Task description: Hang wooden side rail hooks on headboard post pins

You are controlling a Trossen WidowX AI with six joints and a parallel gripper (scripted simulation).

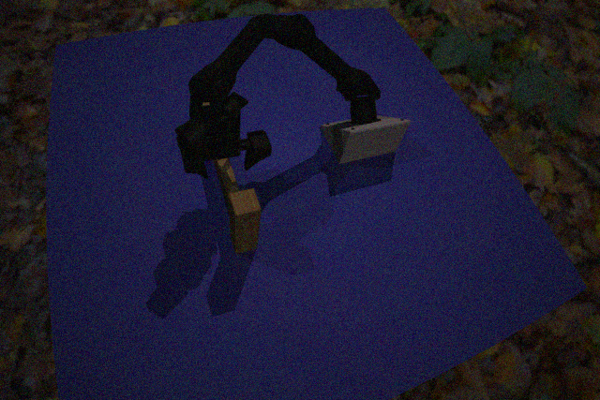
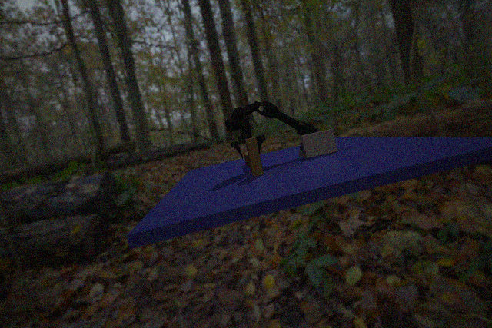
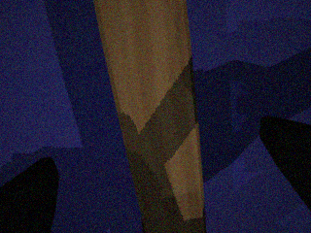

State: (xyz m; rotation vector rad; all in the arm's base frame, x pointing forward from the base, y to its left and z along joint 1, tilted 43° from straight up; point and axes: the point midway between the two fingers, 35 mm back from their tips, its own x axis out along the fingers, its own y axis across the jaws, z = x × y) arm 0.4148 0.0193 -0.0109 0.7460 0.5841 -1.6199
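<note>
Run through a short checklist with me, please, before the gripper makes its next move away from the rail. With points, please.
1. Gripper (image 1: 227,163) (image 3: 159,147) open: ok, fingers spread wide.
2. Rail (image 3: 151,63) free of the fingers: ok, blue surface shows on both sides of it.
3. Post (image 1: 246,221) (image 2: 254,157) upright on the table (image 1: 387,264) (image 2: 317,181): ok.
4. Both hooks seated on the pins: cannot tell, none visible.
5. Rail's far end resting on the table: cannot tell, hidden behind the arm (image 1: 280,30) (image 2: 274,111).

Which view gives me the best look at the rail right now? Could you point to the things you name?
The wrist view: the rail (image 1: 223,177) (image 3: 146,58) runs large down the picture, between the open jaws. The top view shows only a short stretch, the arm (image 1: 278,30) hiding more. In the exterior view, I can't reliably tell it from the post (image 1: 246,230) (image 2: 254,157).
</note>
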